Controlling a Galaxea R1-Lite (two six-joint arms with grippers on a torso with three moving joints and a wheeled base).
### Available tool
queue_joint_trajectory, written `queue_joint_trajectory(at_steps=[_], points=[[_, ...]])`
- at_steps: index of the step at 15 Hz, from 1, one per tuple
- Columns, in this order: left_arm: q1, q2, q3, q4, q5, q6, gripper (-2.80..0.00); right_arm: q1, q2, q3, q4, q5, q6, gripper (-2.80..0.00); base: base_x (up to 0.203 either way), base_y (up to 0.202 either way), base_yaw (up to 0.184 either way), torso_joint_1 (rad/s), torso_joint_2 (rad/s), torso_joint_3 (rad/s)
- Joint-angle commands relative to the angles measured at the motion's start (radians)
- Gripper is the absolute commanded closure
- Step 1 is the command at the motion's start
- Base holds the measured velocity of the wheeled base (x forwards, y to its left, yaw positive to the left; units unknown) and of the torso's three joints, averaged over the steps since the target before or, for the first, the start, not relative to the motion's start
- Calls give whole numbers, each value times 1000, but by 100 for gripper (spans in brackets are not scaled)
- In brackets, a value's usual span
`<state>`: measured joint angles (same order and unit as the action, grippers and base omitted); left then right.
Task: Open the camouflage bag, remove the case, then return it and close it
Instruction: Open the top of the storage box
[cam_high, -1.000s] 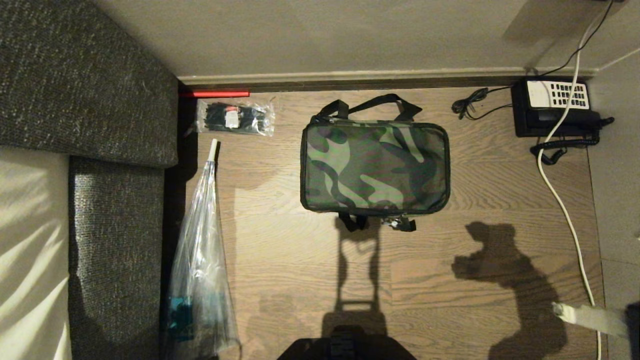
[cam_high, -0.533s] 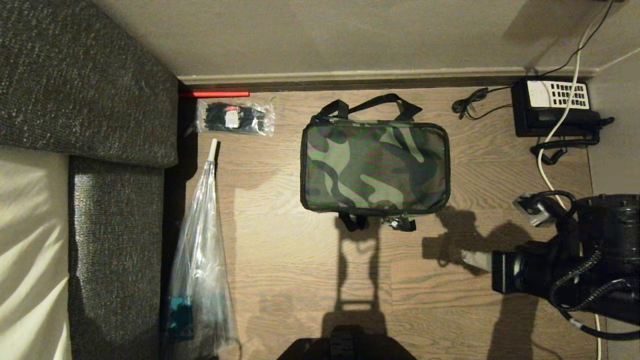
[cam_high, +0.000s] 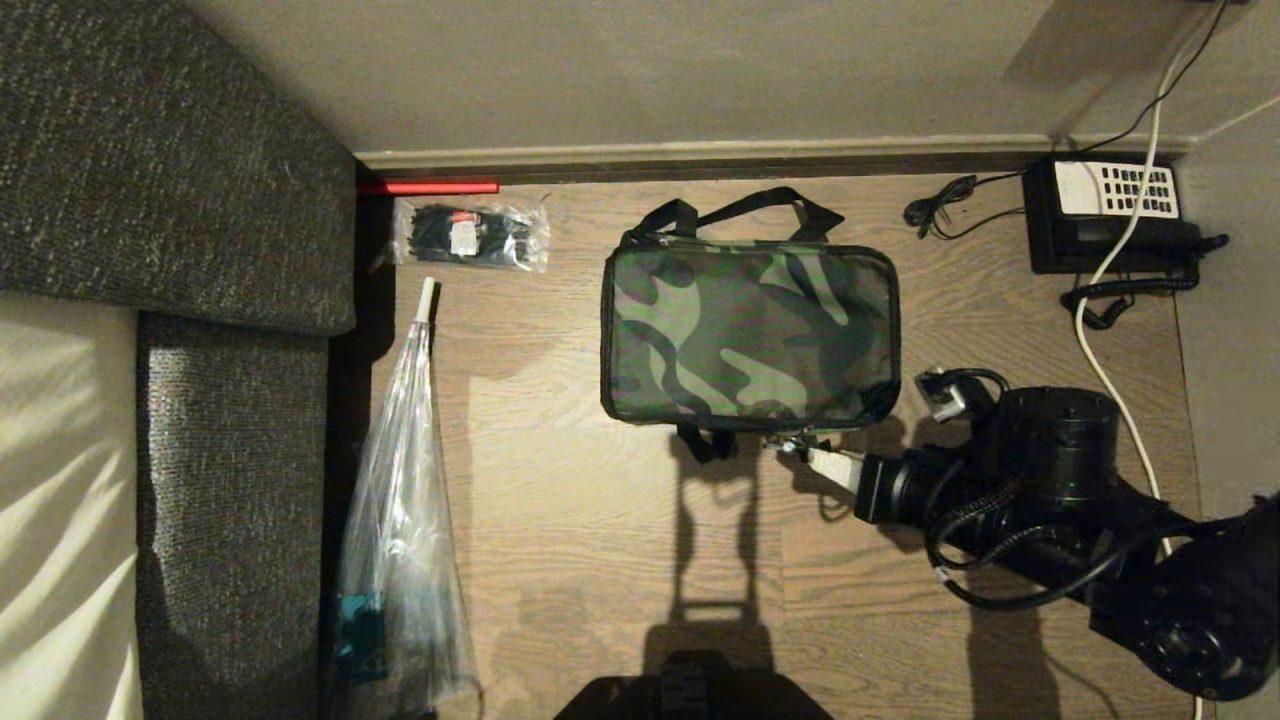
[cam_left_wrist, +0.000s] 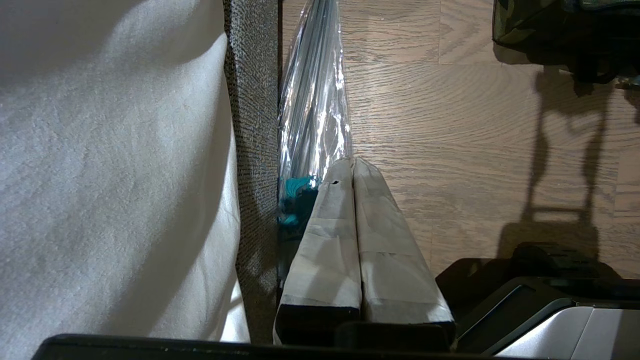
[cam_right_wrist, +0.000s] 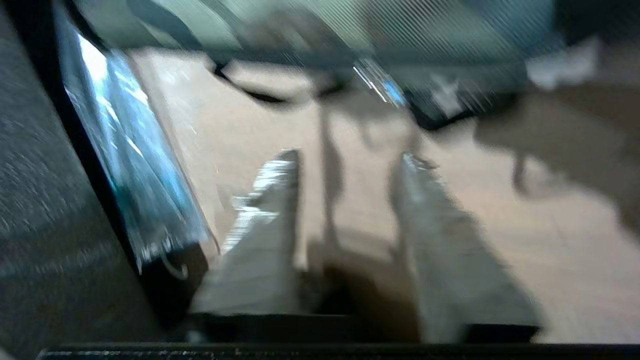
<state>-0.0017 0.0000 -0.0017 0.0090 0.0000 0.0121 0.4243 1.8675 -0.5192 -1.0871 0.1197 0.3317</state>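
A: Where's the boxy green-and-black camouflage bag (cam_high: 750, 335)?
B: Zipped, on the wooden floor (cam_high: 600, 520) near the wall.
A: And the right gripper (cam_high: 805, 455)?
B: At the bag's near right corner, fingers (cam_right_wrist: 265, 225) spread, holding nothing.
A: The left gripper (cam_left_wrist: 354, 161)?
B: Parked beside the clear plastic umbrella (cam_left_wrist: 315, 110), fingers pressed together.

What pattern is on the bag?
Green-and-black camouflage on the bag, clearest in the head view.

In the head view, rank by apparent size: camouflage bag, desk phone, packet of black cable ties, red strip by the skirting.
1. camouflage bag
2. desk phone
3. packet of black cable ties
4. red strip
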Motion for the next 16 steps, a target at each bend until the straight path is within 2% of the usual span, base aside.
queue_joint_trajectory(at_steps=[1, 3, 7, 9, 14, 16], points=[[0, 0, 0, 0, 0, 0, 0, 15, 104, -12, -105, 7, -5, -280, 0, 0, 0, 0, 0, 0], [0, 0, 0, 0, 0, 0, 0, 16, 138, -5, -195, 15, -10, -280, 0, 0, 0, 0, 0, 0], [0, 0, 0, 0, 0, 0, 0, 14, 150, 8, -212, 51, -45, -280, 0, 0, 0, 0, 0, 0], [0, 0, 0, 0, 0, 0, 0, 11, 165, 17, -201, 71, -104, -280, 0, 0, 0, 0, 0, 0], [0, 0, 0, 0, 0, 0, 0, 5, 217, -29, -229, 71, -173, -280, 0, 0, 0, 0, 0, 0], [0, 0, 0, 0, 0, 0, 0, 2, 241, -48, -263, 71, -177, -280, 0, 0, 0, 0, 0, 0]])
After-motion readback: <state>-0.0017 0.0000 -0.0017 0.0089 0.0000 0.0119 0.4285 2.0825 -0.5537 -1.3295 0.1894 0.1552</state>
